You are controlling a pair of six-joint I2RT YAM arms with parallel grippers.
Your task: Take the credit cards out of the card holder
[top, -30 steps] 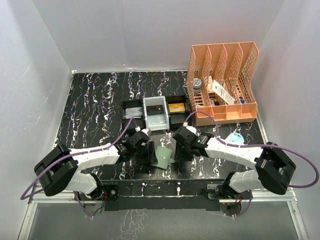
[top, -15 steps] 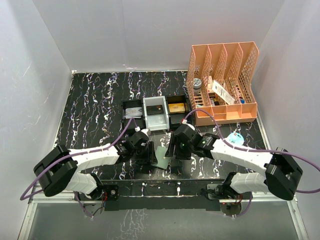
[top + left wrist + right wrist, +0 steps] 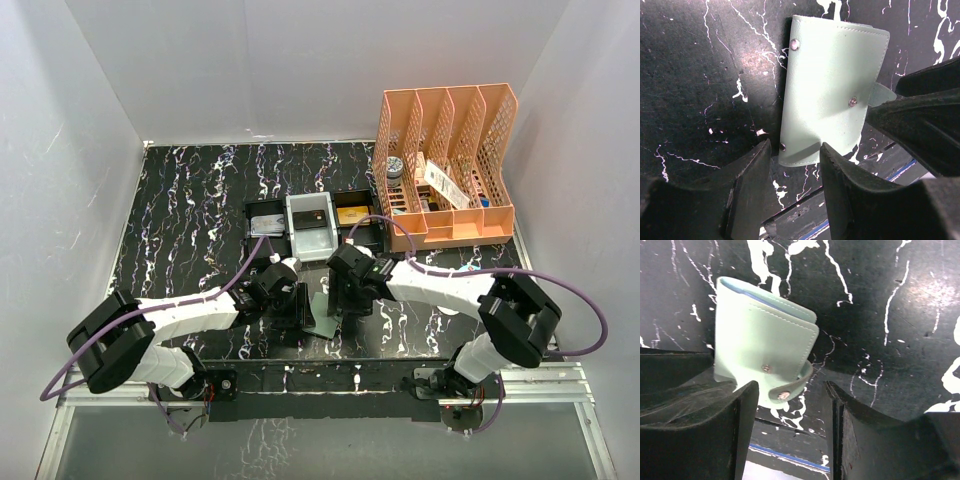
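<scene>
Card holder (image 3: 324, 318) first: you will find it on the black marbled tabletop (image 3: 190, 220), close to the front edge and midway between your two arms. It is folded over, not spread flat. From the right wrist camera its far lip gapes a little and shows a thin blue edge inside. Its side tab (image 3: 796, 386) wraps round the near corner with a snap on it.

Your left arm (image 3: 190, 312) lies low, stretched from its base at the left toward the centre, with the wrist tipped down over the holder's left side. The left fingers (image 3: 747, 195) stand part open with the holder's near corner in the gap. One finger seems to bear on the holder's edge, where the material buckles slightly, though the view is too tight to call it a pinch. The other finger stands just clear, with bare tabletop between it and the holder.

Your right arm (image 3: 450, 285) has its elbow out at the right and its forearm running leftward, low, to the holder's right side. The right fingers (image 3: 840, 435) are about half open and grip nothing. The tab lies in the gap between them, clear of both, and one finger is over bare tabletop.

Behind the holder sits a row of three trays, a black tray (image 3: 265, 222), a white tray (image 3: 310, 228) and a second black tray (image 3: 355, 215). A peach file rack (image 3: 445, 165) stands at the rear right.
</scene>
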